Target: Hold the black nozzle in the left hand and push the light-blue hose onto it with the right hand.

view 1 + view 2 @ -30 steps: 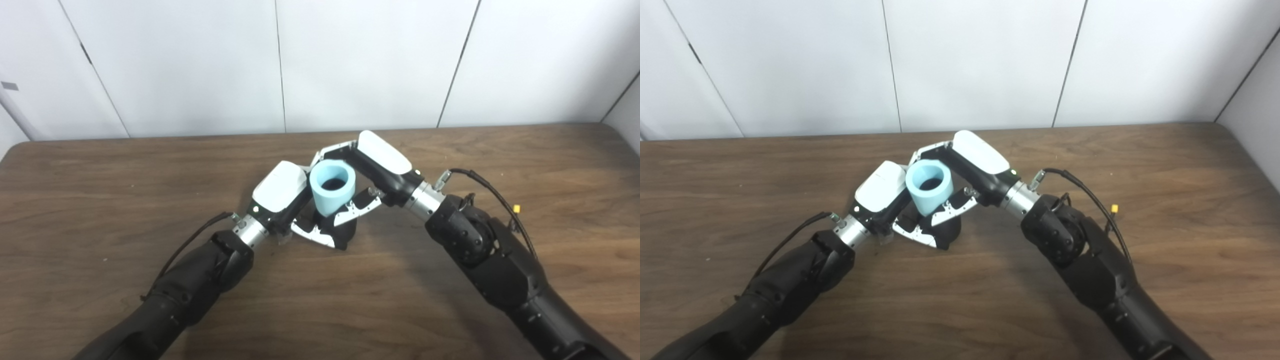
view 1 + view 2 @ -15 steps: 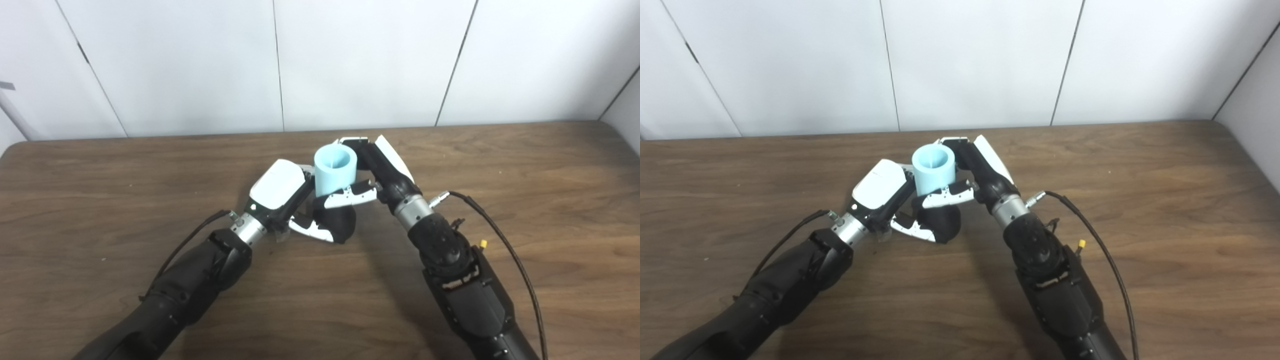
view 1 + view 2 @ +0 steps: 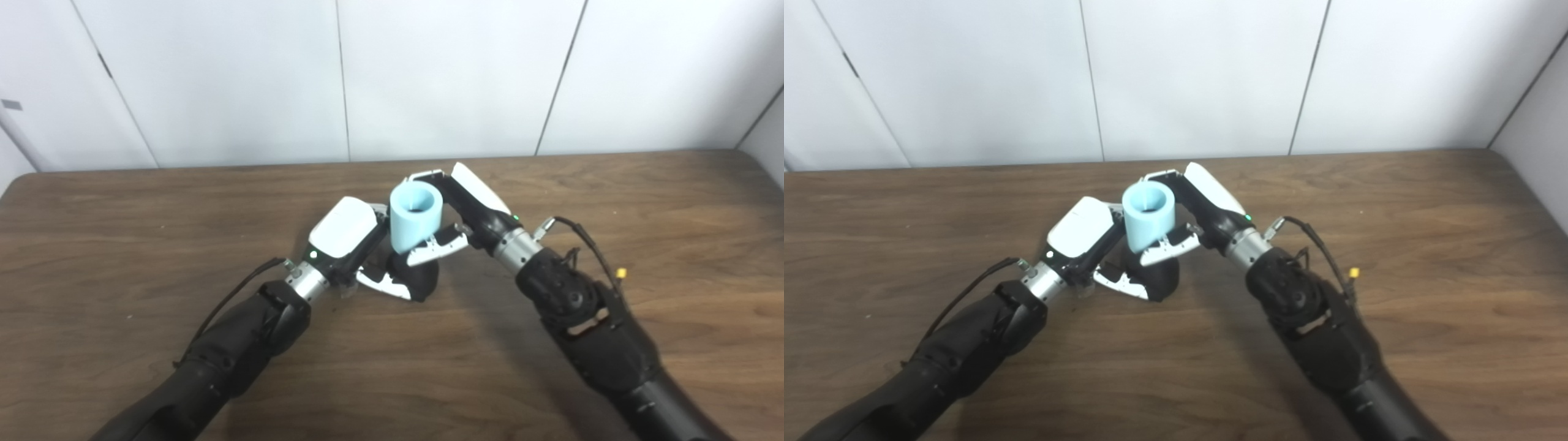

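Near the middle of the dark wood-grain desk (image 3: 122,202), well clear of its edges with bare surface on every side, the left hand (image 3: 346,242) has its fingers clamped on the rounded black nozzle (image 3: 419,278). The right hand (image 3: 468,205) has its fingers closed around the light-blue hose (image 3: 415,215), a short, smooth, open-topped tube standing upright on the nozzle. White wall panels rise behind the far edge.

The hose (image 3: 416,217) is showing light blue; the nozzle (image 3: 418,280) is showing black. Each hand, left hand (image 3: 349,245) and right hand (image 3: 465,208), is showing white shells over black. The counter (image 3: 122,233) is showing dark-brown wood grain.
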Action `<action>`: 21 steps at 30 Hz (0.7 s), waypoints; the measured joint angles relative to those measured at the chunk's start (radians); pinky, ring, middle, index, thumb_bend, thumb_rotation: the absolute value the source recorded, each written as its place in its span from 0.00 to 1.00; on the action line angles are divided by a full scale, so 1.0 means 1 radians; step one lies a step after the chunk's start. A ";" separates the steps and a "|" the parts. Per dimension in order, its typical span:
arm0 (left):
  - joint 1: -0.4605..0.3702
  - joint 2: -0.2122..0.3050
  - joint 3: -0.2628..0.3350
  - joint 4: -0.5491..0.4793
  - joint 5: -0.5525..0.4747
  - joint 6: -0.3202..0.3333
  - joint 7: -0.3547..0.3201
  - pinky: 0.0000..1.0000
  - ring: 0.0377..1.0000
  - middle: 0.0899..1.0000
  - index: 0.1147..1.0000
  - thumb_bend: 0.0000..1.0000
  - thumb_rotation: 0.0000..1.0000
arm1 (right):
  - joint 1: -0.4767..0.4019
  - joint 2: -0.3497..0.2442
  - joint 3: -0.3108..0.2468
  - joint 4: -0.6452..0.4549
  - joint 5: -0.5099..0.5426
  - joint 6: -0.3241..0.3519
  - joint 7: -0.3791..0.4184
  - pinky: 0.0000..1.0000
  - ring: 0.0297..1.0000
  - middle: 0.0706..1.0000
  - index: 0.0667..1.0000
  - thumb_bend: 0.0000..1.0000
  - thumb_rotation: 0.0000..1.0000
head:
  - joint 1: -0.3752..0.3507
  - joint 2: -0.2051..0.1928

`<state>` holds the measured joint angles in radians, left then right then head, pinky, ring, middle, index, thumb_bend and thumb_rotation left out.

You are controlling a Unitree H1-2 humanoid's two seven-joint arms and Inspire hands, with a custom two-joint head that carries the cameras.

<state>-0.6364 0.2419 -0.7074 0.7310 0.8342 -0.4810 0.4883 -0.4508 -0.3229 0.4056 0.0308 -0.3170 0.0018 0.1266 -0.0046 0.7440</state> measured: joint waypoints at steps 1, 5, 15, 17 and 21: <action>0.000 -0.001 0.000 0.000 0.001 0.000 0.000 0.43 0.51 0.41 0.43 0.53 0.00 | -0.003 -0.007 0.005 -0.002 0.000 0.000 0.001 0.47 0.52 0.58 0.70 0.70 0.05 | -0.002 -0.002; 0.000 0.000 0.000 0.000 0.001 0.000 -0.001 0.43 0.51 0.41 0.42 0.53 0.00 | -0.011 -0.027 0.024 -0.059 -0.032 0.084 0.043 0.66 0.86 0.94 0.98 0.96 0.19 | -0.005 -0.005; -0.002 -0.002 0.002 0.013 0.000 0.000 -0.013 0.42 0.49 0.39 0.43 0.53 0.00 | -0.007 -0.041 0.031 -0.093 -0.074 0.182 0.100 0.65 0.88 0.96 1.00 0.92 0.18 | -0.005 -0.011; -0.005 -0.004 0.001 0.015 0.000 0.000 -0.014 0.42 0.49 0.39 0.43 0.53 0.00 | -0.001 -0.041 0.032 -0.090 -0.098 0.211 0.119 0.66 0.88 0.97 1.00 0.93 0.17 | -0.005 -0.011; -0.006 -0.006 0.001 0.019 0.000 0.000 -0.012 0.42 0.50 0.40 0.43 0.53 0.00 | 0.025 -0.013 -0.012 -0.090 -0.089 0.222 0.115 0.69 0.95 1.00 1.00 0.99 0.17 | -0.005 -0.015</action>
<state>-0.6428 0.2362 -0.7068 0.7496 0.8345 -0.4810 0.4766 -0.4263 -0.3355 0.3941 -0.0592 -0.4064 0.2237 0.2417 -0.0092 0.7286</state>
